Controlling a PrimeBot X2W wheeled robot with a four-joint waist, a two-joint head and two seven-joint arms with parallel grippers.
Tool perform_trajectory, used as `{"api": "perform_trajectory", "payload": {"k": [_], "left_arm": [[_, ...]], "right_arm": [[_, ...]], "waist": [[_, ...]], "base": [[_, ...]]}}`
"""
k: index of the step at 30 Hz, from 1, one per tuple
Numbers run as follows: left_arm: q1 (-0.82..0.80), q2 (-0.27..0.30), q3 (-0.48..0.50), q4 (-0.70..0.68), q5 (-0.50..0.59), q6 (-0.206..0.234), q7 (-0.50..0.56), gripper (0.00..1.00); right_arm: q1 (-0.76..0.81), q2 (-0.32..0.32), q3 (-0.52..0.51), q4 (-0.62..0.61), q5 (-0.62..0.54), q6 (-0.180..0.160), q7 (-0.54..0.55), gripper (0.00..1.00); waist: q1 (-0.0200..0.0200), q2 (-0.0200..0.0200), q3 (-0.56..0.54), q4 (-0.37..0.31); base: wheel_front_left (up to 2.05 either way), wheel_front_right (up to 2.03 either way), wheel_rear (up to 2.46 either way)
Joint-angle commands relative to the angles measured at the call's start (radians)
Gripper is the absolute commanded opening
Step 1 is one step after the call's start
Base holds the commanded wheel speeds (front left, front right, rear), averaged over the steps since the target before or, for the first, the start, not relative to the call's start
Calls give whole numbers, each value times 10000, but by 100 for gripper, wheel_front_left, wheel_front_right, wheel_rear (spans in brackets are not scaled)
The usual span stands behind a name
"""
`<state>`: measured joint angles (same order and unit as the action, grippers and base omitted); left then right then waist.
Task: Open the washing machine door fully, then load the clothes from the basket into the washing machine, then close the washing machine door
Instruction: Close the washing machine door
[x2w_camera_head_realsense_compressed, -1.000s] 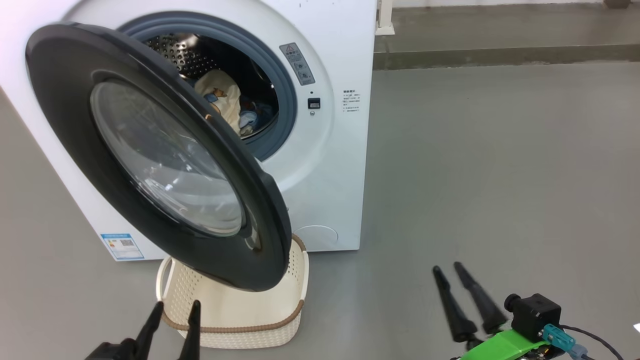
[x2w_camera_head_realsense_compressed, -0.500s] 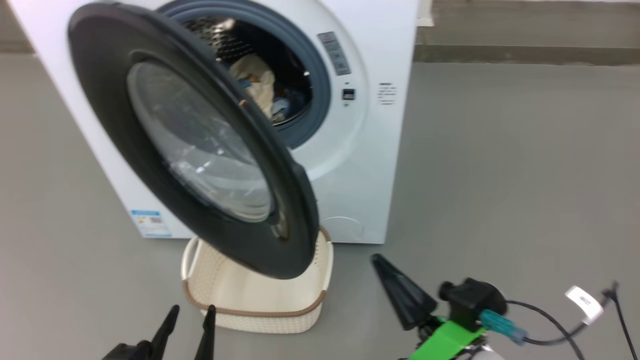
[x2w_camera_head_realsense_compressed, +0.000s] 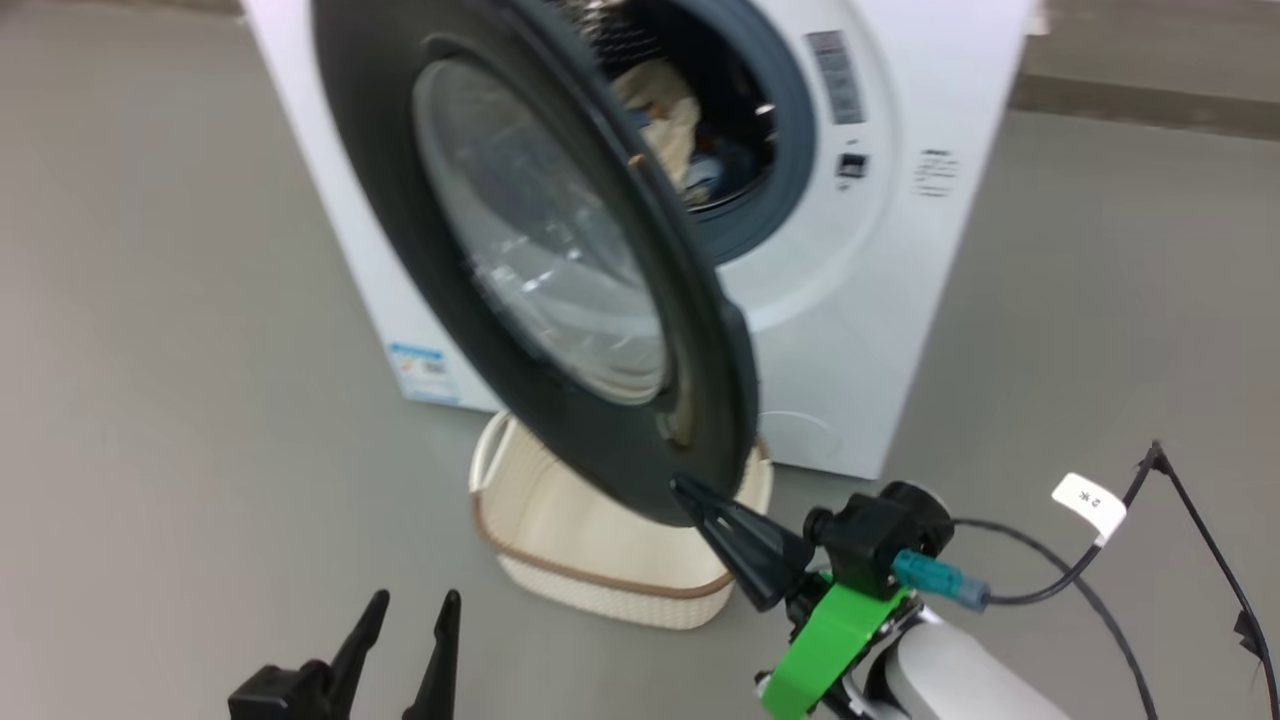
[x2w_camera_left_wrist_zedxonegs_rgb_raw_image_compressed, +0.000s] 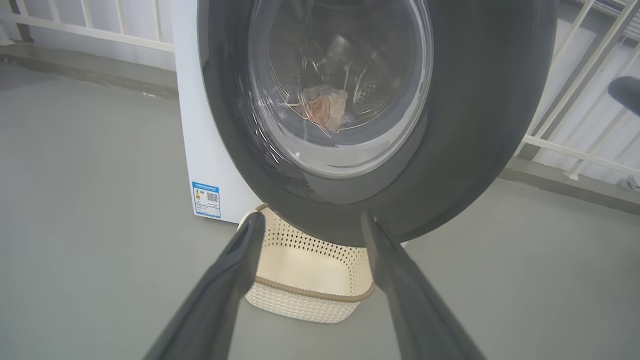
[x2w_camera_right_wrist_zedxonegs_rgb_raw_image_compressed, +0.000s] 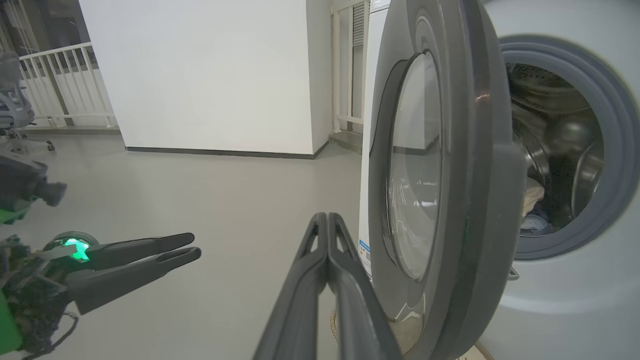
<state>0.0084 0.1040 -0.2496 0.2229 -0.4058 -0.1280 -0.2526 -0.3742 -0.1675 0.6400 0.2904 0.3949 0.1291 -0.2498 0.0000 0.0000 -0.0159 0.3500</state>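
- Just above and beyond the right claw (x2w_camera_head_realsense_compressed: 690, 490), the washing machine door (x2w_camera_head_realsense_compressed: 545, 240) stands ajar, its lower rim right at the claw's tip. Whether they touch cannot be told.
- The right claw is clenched, fingers pressed together, grasping nothing.
- The left claw (x2w_camera_head_realsense_compressed: 415, 600) is released, fingers spread and empty, well apart from the washing machine door.
- Ahead of the left claw, the basket (x2w_camera_head_realsense_compressed: 600, 590) sits on the floor (x2w_camera_head_realsense_compressed: 180, 350).
- Beyond both claws, the clothes (x2w_camera_head_realsense_compressed: 665, 115) lie inside the washing machine (x2w_camera_head_realsense_compressed: 850, 300).

We see a smooth grey floor (x2w_camera_head_realsense_compressed: 150, 300) running to a plain white wall (x2w_camera_right_wrist_zedxonegs_rgb_raw_image_compressed: 200, 75), white railings (x2w_camera_right_wrist_zedxonegs_rgb_raw_image_compressed: 55, 51) beside it.
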Motion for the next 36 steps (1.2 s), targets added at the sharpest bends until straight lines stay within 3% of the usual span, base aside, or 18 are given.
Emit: {"api": "perform_trajectory", "payload": {"k": [1,12,36], "left_arm": [[-500,80,303,-217,-69,-27,-91,100],[-893,-36,194,-189,-120,-27,-91,100],[-1545,-410,59,-239,-190,-27,-91,100]], "right_arm": [[-357,64,139,-151,163,16,-120,0],[-1046,-69,-596,611,-15,16,-120,0],[-2419,-380,-2701,1527,-1194,16,-120,0]], "waist": [[0,0,470,679],[0,0,1181,1448],[0,0,2478,1313]], "base": [[0,0,0],[0,0,0],[0,0,0]]}}
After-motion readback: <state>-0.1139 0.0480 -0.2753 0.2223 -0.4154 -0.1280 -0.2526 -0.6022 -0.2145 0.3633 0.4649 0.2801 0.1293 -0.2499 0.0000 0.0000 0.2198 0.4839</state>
